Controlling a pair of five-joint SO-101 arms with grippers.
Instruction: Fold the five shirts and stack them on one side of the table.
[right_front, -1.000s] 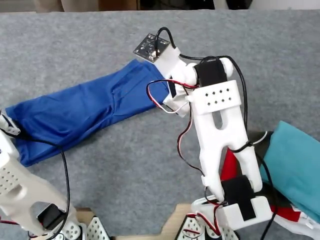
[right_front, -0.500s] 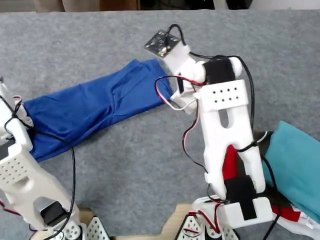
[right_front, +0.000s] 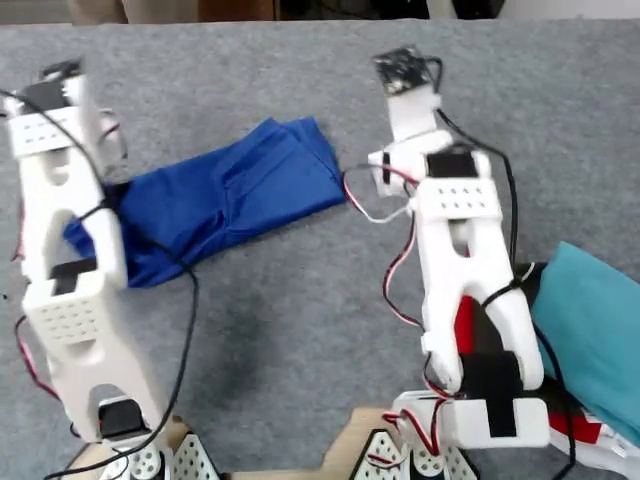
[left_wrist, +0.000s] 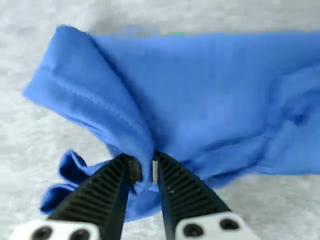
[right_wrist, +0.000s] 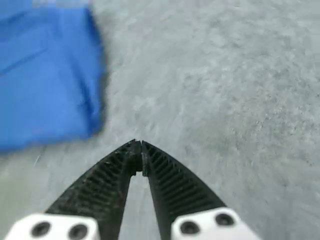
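Observation:
A blue shirt (right_front: 235, 195) lies as a long strip across the grey table, and its left end is lifted and bunched. In the left wrist view my left gripper (left_wrist: 145, 172) is shut on a raised fold of that blue shirt (left_wrist: 200, 95). The left arm (right_front: 60, 210) stands tall over the shirt's left end. My right gripper (right_wrist: 138, 150) is shut on nothing above bare table, just beyond the shirt's right edge (right_wrist: 45, 75). In the high view the right gripper (right_front: 385, 172) sits to the right of the shirt's folded right end.
A teal shirt (right_front: 590, 335) lies piled at the right edge of the table, with a red shirt (right_front: 465, 325) under the right arm and white cloth (right_front: 600, 458) at the bottom right corner. Grey table (right_front: 280, 330) stretches in front of the blue shirt.
The left arm has risen and swung toward the far side, dragging the shirt's left end up and rightward. The right gripper has moved off the shirt's right end, to the right.

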